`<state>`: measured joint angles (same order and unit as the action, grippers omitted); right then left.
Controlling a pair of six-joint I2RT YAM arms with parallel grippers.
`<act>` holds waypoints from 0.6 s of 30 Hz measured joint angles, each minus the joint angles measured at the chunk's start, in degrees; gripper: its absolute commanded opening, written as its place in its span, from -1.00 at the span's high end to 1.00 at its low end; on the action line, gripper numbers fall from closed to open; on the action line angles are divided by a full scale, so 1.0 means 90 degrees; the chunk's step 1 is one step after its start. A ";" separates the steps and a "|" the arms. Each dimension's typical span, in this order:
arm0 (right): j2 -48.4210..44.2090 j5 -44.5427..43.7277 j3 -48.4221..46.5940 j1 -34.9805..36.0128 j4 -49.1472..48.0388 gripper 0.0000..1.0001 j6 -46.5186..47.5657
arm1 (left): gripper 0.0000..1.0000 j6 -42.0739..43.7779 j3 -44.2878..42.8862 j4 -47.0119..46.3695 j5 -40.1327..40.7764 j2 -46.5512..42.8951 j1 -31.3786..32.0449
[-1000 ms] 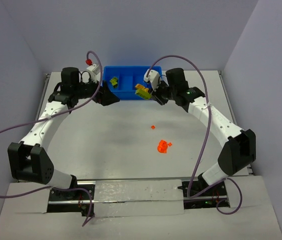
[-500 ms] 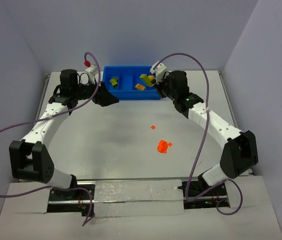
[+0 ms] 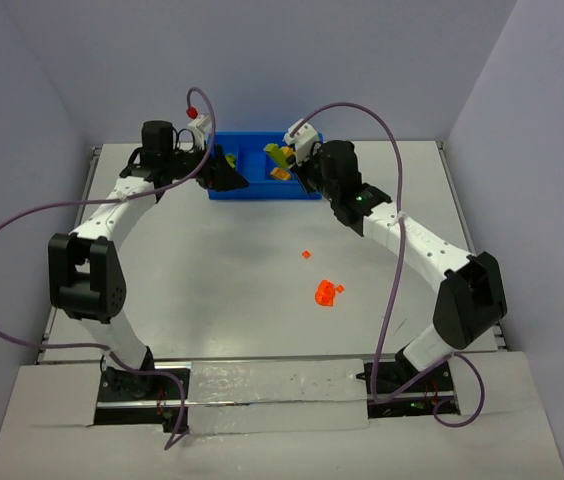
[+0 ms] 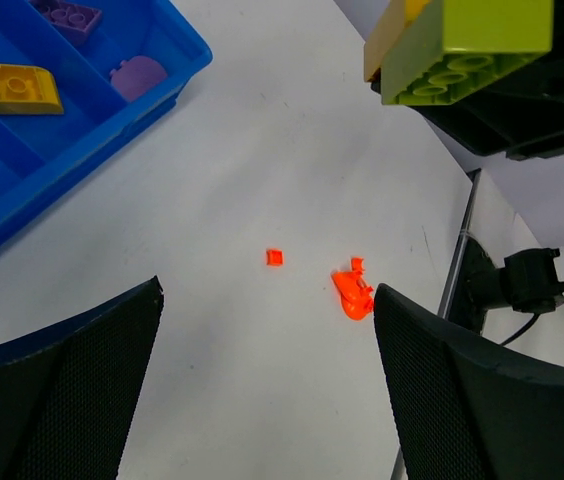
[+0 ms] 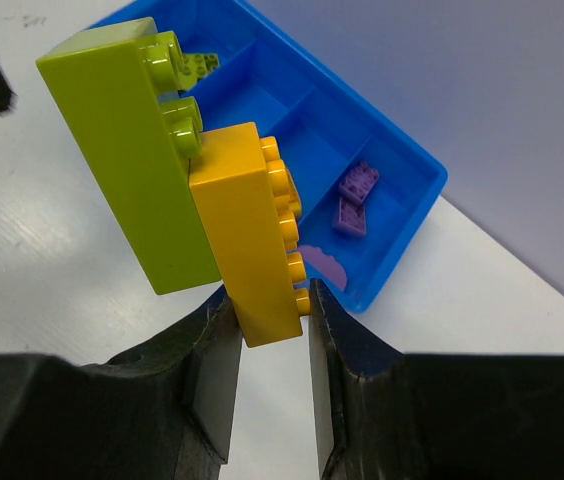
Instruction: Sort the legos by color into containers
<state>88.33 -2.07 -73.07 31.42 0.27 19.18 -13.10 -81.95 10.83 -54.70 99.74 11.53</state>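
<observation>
My right gripper (image 5: 269, 295) is shut on the yellow-orange brick (image 5: 252, 235) of a two-brick stack; an olive-green brick (image 5: 122, 150) is stuck to its side. In the top view the right gripper (image 3: 292, 165) holds this stack (image 3: 279, 153) above the blue bin (image 3: 260, 191). The bin (image 5: 402, 210) holds purple pieces (image 5: 359, 182) in its end compartment and a small green piece (image 5: 197, 63) further along. My left gripper (image 4: 267, 292) is open and empty, at the bin's left end (image 3: 224, 176). A translucent orange-red lego (image 3: 326, 292) and a tiny orange piece (image 3: 305, 255) lie on the table.
In the left wrist view the bin (image 4: 177, 75) holds a yellow brick (image 4: 12, 88) and purple pieces (image 4: 137, 72); the held stack (image 4: 457, 45) hangs at the top right. The orange lego (image 4: 352, 295) and the tiny piece (image 4: 275, 257) lie beyond my open fingers. Walls stand behind the table.
My right gripper has carried the green and yellow stack left and back, over the bin. My left arm has swung right and back, up to the bin's left end, still open.
</observation>
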 measured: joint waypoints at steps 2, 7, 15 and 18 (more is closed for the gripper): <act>0.0178 -0.0002 -0.0224 0.0024 0.0031 1.00 0.0005 | -0.83 -0.0082 -0.0273 -0.0010 -0.0007 0.0277 0.0060; 0.0324 -0.0009 -0.0380 0.0071 0.0191 1.00 0.0019 | -0.85 -0.0443 -0.0529 -0.0141 -0.0104 0.0495 0.0214; 0.0473 0.0017 -0.0456 0.0220 0.0498 1.00 0.0019 | -0.90 -0.0932 -0.0811 -0.0437 -0.0269 0.0550 0.0311; 0.0563 0.0015 -0.0489 0.0274 0.0566 1.00 0.0024 | -0.90 -0.1085 -0.0983 -0.0539 -0.0279 0.0622 0.0313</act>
<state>93.40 -1.93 -77.47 33.89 5.36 19.40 -22.87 -90.80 5.98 -57.21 105.34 14.35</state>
